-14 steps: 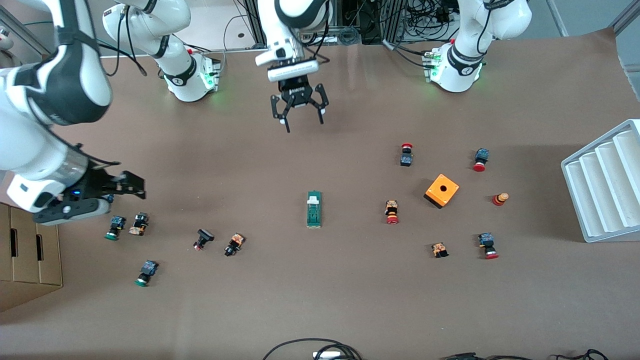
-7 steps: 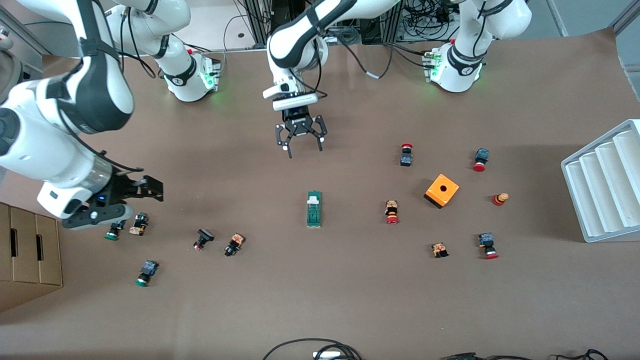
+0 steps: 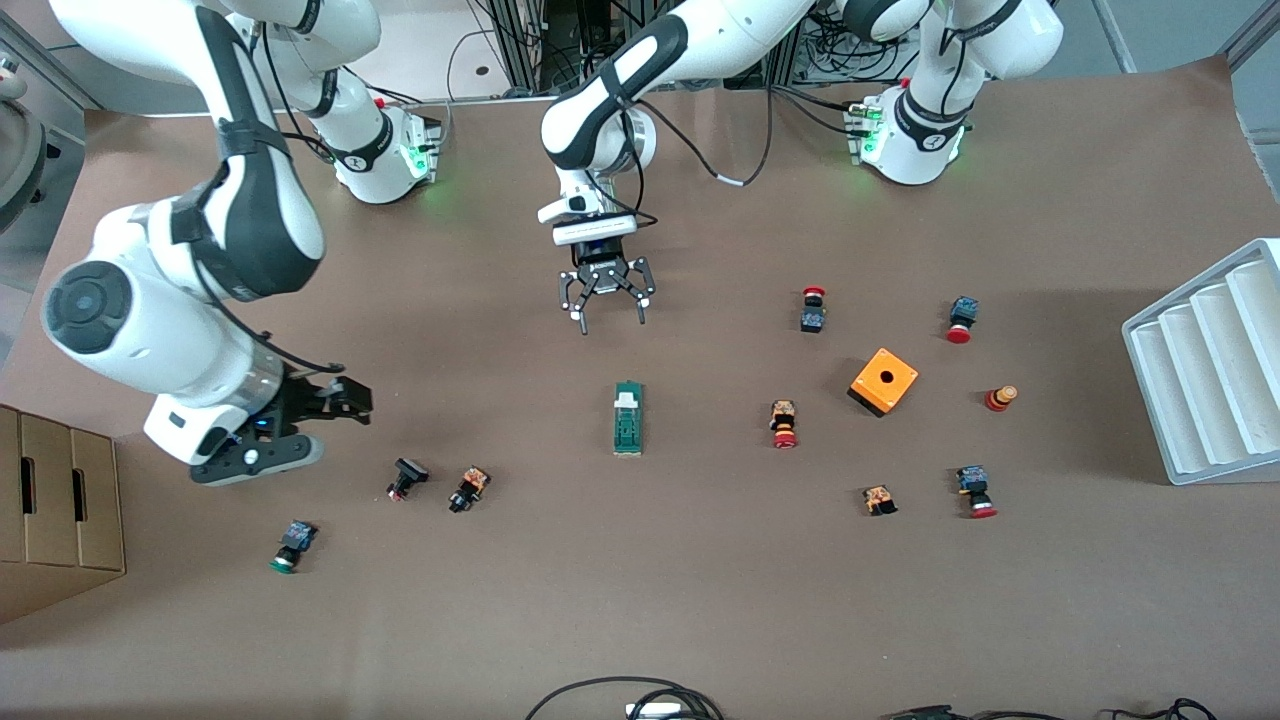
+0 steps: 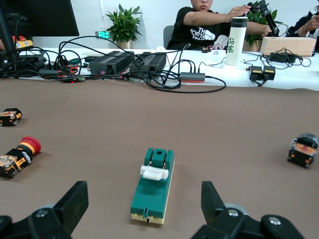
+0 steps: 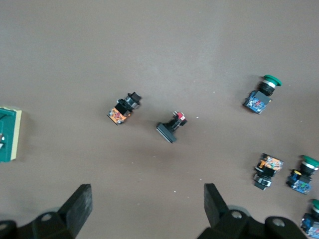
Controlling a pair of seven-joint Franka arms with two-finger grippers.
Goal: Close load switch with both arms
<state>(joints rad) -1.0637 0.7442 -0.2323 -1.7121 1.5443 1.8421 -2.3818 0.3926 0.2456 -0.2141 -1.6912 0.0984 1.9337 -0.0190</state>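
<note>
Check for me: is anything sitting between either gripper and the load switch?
Nothing visible. Bare table separates the left gripper from the load switch. The right gripper also has a clear line; the small push buttons lie nearer the front camera.

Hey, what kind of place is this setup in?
Probably a robotics lab in an office: two Franka arms bolted to a brown table, cables and electronics boxes along its edge, and a seated person at a white desk.
</note>
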